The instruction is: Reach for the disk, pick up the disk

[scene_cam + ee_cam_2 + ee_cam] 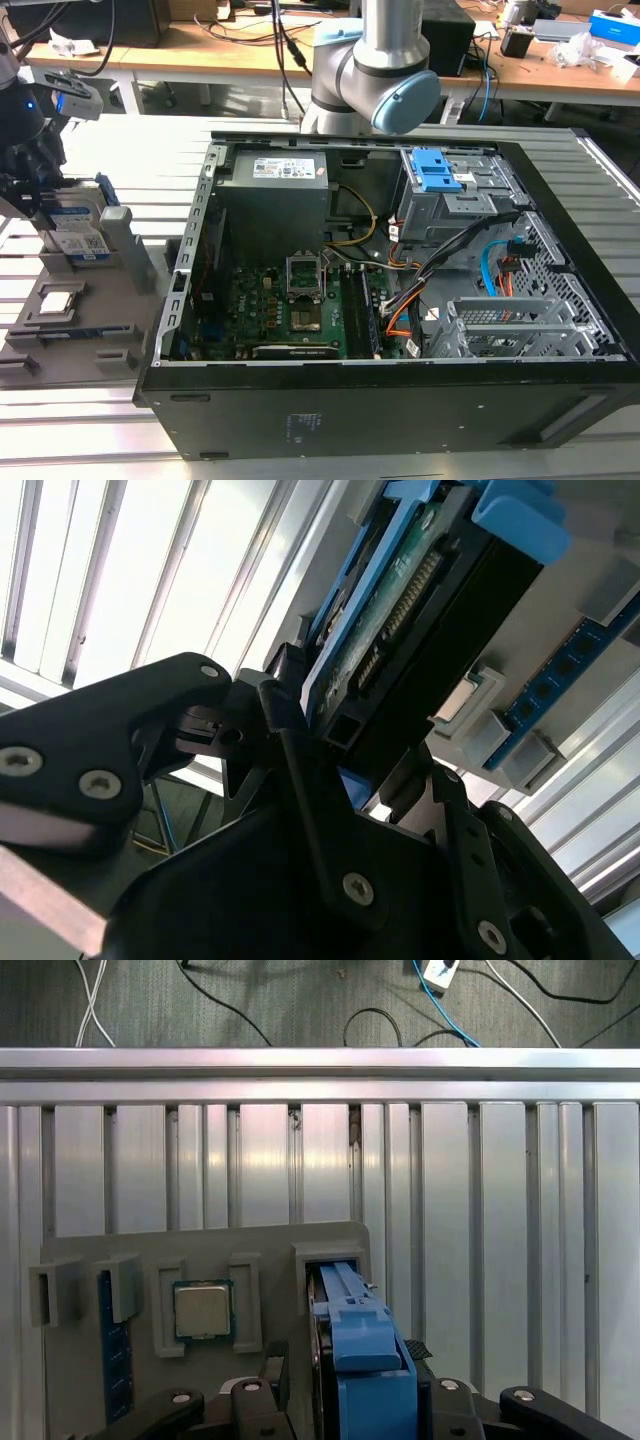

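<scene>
Disk stood on edge in its slot of the grey tray, far left in the exterior view, not yet lifted. My tool straddled it; whether it was pinching, I could not tell.

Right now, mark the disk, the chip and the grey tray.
disk (362, 1345): first wrist view, blue side bracket.
chip (202, 1310): first wrist view, silver face.
tray (270, 1245): first wrist view, bare grey surface.
</scene>
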Robot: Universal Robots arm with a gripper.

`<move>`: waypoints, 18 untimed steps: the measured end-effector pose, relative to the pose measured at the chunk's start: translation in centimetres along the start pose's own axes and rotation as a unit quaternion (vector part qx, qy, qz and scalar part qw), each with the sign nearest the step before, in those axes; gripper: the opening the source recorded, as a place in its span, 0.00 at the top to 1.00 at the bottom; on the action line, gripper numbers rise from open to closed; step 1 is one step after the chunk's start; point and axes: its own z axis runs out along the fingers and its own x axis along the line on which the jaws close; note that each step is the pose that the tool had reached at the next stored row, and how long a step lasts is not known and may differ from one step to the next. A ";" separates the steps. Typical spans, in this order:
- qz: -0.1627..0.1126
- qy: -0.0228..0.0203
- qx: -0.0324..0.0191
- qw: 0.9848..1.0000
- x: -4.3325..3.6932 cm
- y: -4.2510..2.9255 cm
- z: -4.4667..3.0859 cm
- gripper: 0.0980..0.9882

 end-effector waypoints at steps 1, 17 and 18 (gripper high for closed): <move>0.000 0.000 0.000 1.000 0.00 0.00 0.00 0.50; 0.000 0.012 0.000 1.000 -0.06 0.45 -1.47 0.50; 0.000 0.012 0.000 1.000 -0.11 0.49 -1.46 0.50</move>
